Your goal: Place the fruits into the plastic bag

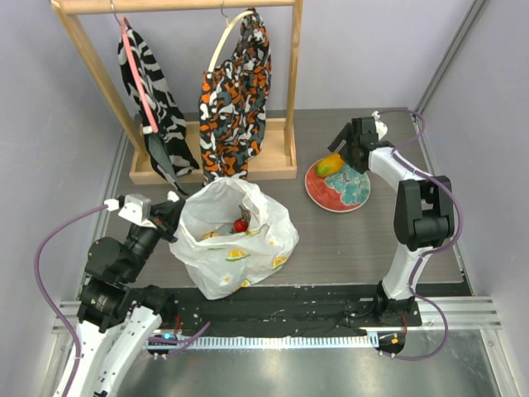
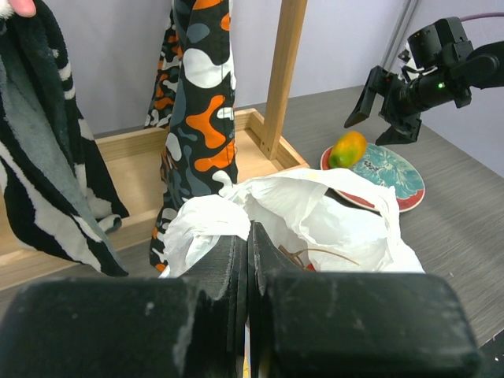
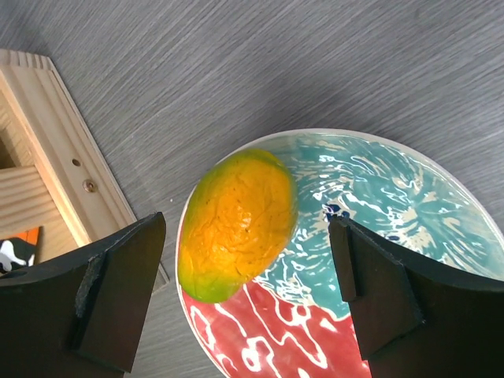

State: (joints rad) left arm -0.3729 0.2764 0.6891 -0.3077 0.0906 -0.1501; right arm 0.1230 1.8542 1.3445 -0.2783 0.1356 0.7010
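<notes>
The slanted mango (image 3: 236, 224) is bracketed, left of centre, by the right gripper's (image 1: 343, 151) spread fingers (image 3: 118, 299); the bag (image 1: 216, 217) seems clenched by the left gripper (image 2: 248, 240).

Left tool (image 2: 247, 240), jaws together, arm raised high; right tool (image 3: 248, 272), jaws wide apart, arm outstretched.

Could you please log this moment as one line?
left gripper shut on plastic bag | right gripper open above mango on plate

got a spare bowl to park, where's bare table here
Bare table lies between the plastic bag and the plate, and nearer than the plate, up to the right arm. Crowded: behind the bag, where cloths hang from the rack.
</notes>
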